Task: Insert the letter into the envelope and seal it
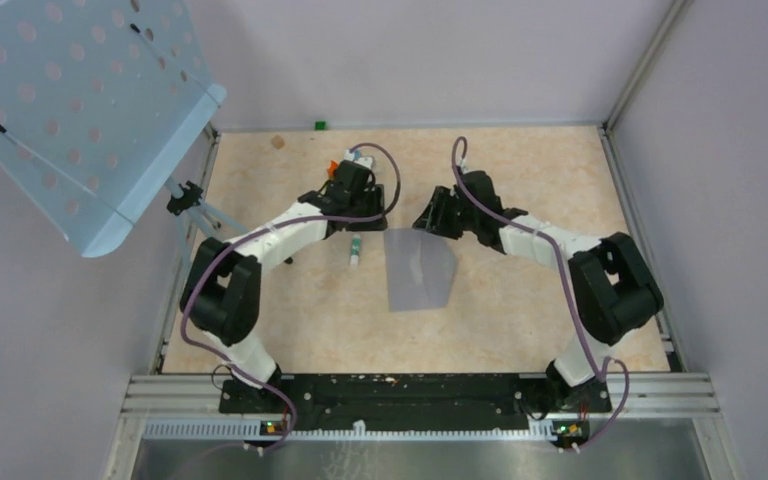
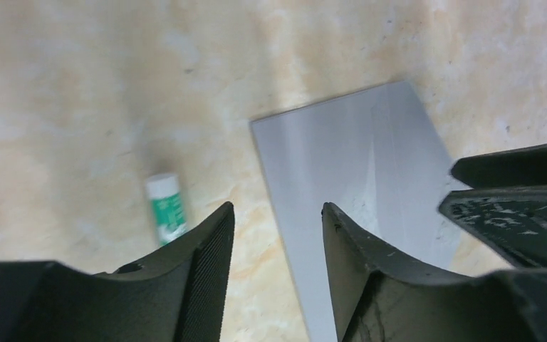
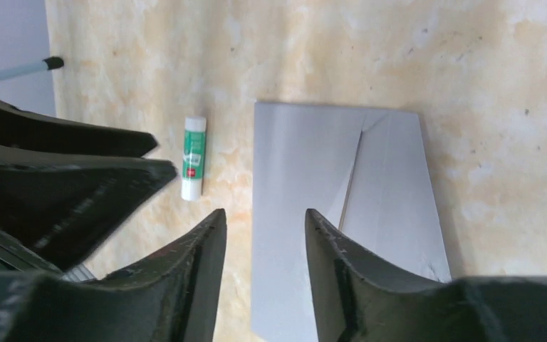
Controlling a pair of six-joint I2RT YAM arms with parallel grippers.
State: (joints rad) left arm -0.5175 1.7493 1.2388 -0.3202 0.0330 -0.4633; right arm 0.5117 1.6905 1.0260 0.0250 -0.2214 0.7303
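The grey envelope lies flat at the table's middle. It also shows in the left wrist view and the right wrist view. A fold line runs along it, and a panel with slanted ends lies flat on its right side. No tan letter shows in any view. My left gripper is open and empty, over the envelope's far left corner. My right gripper is open and empty, over the envelope's far edge. The two grippers are close together, tips facing.
A white green-labelled glue stick lies just left of the envelope. A small block cluster sits behind the left wrist. A green cube is at the back wall. A blue perforated panel hangs over the left edge.
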